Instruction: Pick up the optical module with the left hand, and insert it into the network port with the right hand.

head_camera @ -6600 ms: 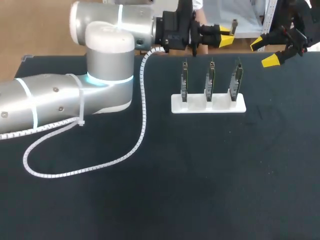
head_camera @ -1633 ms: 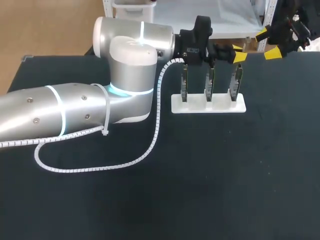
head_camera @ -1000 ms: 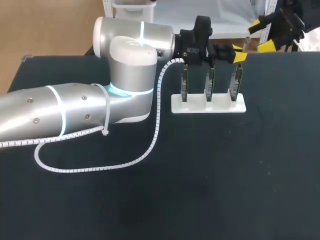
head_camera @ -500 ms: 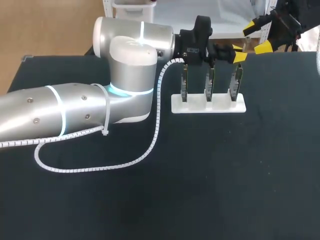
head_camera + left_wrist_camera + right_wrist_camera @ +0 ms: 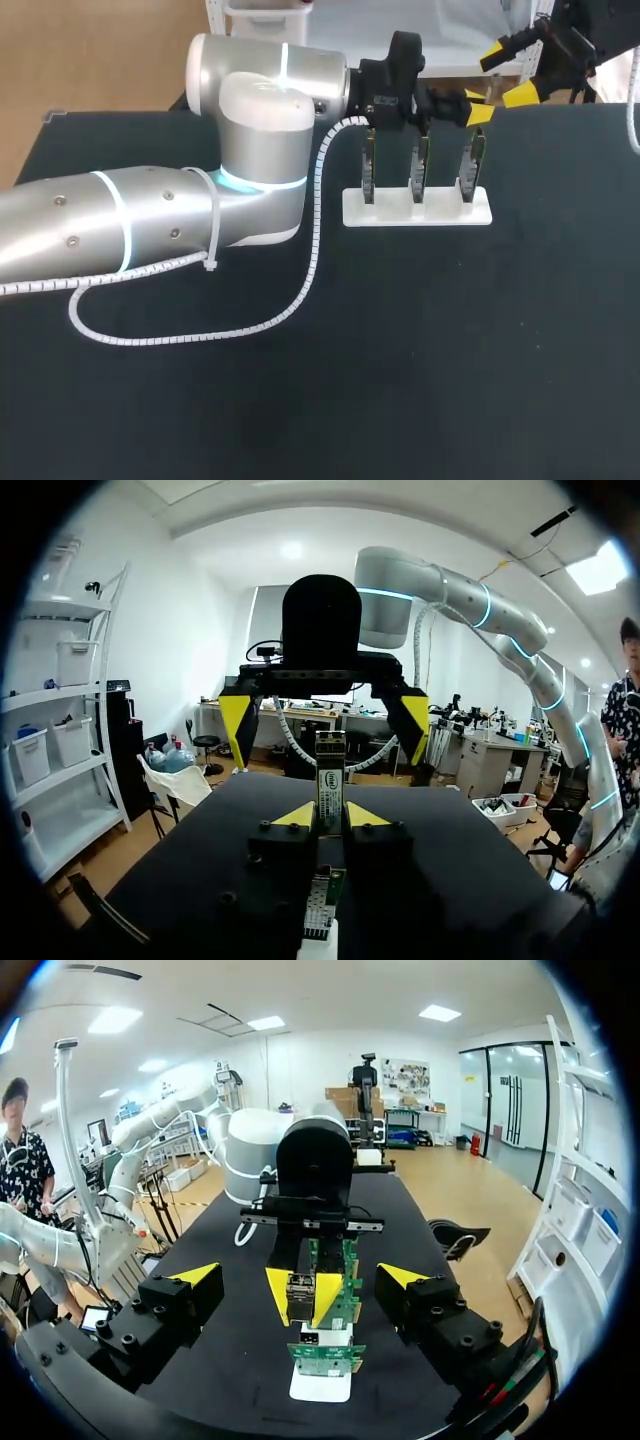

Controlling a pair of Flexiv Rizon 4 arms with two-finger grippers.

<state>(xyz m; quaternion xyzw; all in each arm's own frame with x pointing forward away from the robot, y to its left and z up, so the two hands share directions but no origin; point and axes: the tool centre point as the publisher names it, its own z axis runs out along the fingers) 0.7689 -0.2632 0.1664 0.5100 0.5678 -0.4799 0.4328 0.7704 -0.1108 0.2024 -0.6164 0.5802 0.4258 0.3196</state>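
My left gripper (image 5: 474,110) hangs over the right-hand board of the white stand (image 5: 417,212), shut on the optical module (image 5: 329,780), a slim metal piece standing out from between its yellow tips. In the left wrist view, my right gripper (image 5: 327,716) faces it from ahead, fingers wide open on either side of the module's far end without touching. In the right wrist view, the module (image 5: 301,1285) and the left gripper (image 5: 302,1302) sit midway between my right gripper's (image 5: 300,1276) spread fingers. In the head view, the right gripper (image 5: 510,73) is at the table's far right edge.
Three green circuit boards (image 5: 419,160) stand upright in the white stand, right under the left gripper. A white coiled cable (image 5: 300,270) trails from the left arm across the dark table (image 5: 420,340). The left arm's big silver body (image 5: 250,140) fills the left side.
The right gripper has shifted leftward, closer to the left gripper and the module. The left arm has moved down and sideways with the module in its grip.
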